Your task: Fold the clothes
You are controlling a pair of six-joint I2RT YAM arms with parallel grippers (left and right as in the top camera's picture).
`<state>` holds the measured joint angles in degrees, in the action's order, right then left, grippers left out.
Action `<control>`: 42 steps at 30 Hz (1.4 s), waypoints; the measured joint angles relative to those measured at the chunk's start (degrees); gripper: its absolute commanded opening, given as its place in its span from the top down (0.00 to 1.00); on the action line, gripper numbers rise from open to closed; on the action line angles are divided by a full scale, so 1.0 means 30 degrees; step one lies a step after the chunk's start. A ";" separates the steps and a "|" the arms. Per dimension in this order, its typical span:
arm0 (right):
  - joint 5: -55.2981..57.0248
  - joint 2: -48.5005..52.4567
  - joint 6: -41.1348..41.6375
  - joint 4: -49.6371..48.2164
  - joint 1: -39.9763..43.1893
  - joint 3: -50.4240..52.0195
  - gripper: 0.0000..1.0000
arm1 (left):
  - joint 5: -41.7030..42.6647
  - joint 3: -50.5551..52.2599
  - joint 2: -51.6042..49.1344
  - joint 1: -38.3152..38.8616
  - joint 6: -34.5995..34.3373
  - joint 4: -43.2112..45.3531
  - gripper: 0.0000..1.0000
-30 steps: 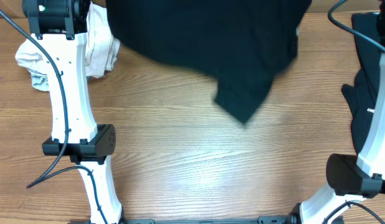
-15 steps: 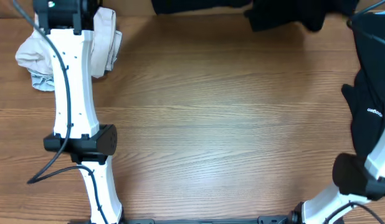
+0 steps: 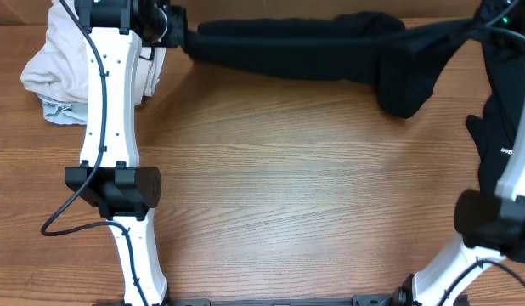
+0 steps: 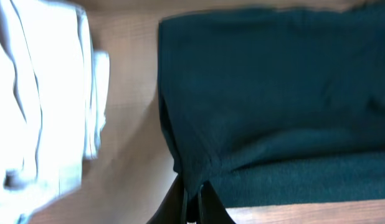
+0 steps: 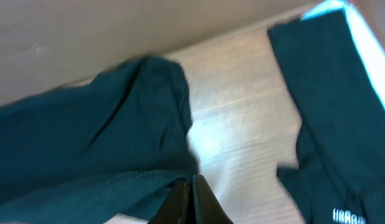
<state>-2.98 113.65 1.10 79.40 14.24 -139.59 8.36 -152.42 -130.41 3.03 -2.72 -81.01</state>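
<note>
black T-shirt (image 3: pixel 305 47) — stretched along far edge, bunched at right | lettered black garment (image 3: pixel 488 140) — right edge

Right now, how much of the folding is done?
The white clothes at the far left look folded and stacked. In hand: the left gripper and right gripper each pinch an end of the black T-shirt, stretched between them. Left: laying it flat and folding it, then the lettered black garment on the right.
</note>
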 measured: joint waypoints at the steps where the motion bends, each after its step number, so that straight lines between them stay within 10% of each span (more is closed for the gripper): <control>1: -0.0364 -0.0510 0.0051 0.0750 0.0124 0.0000 0.96 | -0.0007 -0.0080 0.0007 0.0000 0.0051 -0.0561 0.96; 17: -0.1829 -0.8174 0.1202 0.5938 0.0765 0.0765 0.96 | -0.0066 -0.0313 0.4014 0.0000 0.0554 -0.5224 0.96; 42: -0.3971 -1.4863 0.2696 0.4437 0.0874 2.0939 0.96 | -0.0969 1.0710 0.4772 -0.0022 0.0466 -0.5122 0.96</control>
<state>-14.90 69.06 9.19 92.71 16.86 -76.77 5.45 -120.29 -116.09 2.96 -1.32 -96.38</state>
